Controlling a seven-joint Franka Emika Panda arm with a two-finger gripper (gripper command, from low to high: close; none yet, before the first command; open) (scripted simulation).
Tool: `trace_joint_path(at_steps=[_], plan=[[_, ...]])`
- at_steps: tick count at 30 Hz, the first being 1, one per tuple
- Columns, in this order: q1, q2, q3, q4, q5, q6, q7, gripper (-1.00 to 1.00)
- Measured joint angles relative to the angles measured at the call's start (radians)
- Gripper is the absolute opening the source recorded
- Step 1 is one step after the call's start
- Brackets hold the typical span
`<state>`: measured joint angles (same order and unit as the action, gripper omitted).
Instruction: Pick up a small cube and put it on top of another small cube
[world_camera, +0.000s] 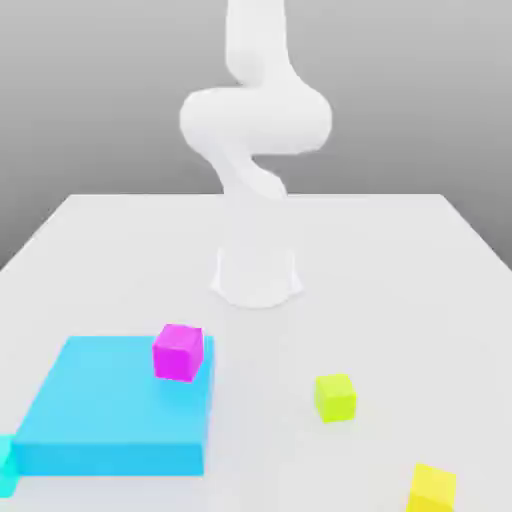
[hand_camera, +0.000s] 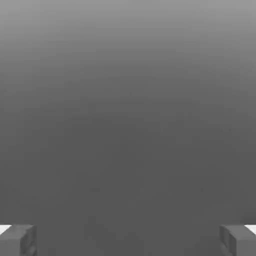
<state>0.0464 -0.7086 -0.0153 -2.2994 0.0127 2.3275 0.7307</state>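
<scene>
A magenta small cube (world_camera: 178, 351) sits on the far right corner of a flat cyan slab (world_camera: 118, 406). On the white table, a lime-yellow small cube (world_camera: 335, 396) lies toward the exterior view's right, and a yellow small cube (world_camera: 433, 487) rests near the front edge further right. A cyan cube (world_camera: 6, 466) pokes in at the left edge. The white arm (world_camera: 255, 150) rises from its base at the table's middle. In the hand view my gripper (hand_camera: 128, 239) is open, its two grey fingertips (hand_camera: 19, 239) far apart, with nothing between them and only grey background ahead.
The white table (world_camera: 400, 260) stretches wide around the arm's round base (world_camera: 257, 277). The cyan slab takes up the front left area in the exterior view.
</scene>
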Motion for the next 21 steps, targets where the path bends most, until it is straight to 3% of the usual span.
trace_joint_path(at_steps=[11, 21], plan=[[0.170, 0.406, -0.034, 0.003, 0.071, 0.120, -0.318, 0.00], [0.269, 0.767, 0.005, 0.006, 0.085, 0.230, -0.568, 0.00]])
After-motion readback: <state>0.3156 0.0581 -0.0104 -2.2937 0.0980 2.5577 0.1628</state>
